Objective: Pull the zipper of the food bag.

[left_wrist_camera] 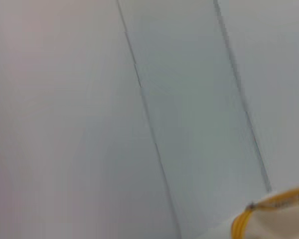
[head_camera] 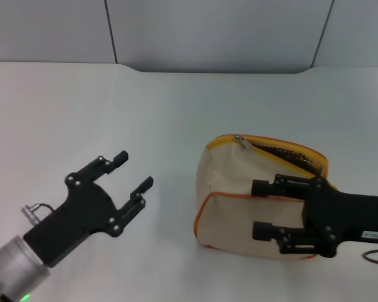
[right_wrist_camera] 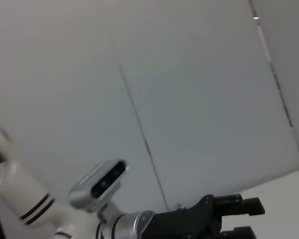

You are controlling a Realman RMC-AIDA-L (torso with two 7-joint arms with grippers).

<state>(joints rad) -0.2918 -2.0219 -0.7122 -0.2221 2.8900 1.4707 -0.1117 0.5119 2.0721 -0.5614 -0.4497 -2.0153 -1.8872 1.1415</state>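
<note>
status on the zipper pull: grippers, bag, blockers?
Left gripper open, clear of food bag. Right gripper open over bag's front. Zipper pull untouched, unobstructed.

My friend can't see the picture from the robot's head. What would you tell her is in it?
A beige food bag with orange piping sits on a white table, its zipper partly open. The right gripper has both fingers over the bag's front; the left gripper hovers open beside it.

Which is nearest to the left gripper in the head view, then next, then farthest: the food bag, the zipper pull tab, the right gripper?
From the left gripper:
1. Food bag, just to its right.
2. Zipper pull tab, at the bag's top corner.
3. Right gripper, over the bag's front.
</note>
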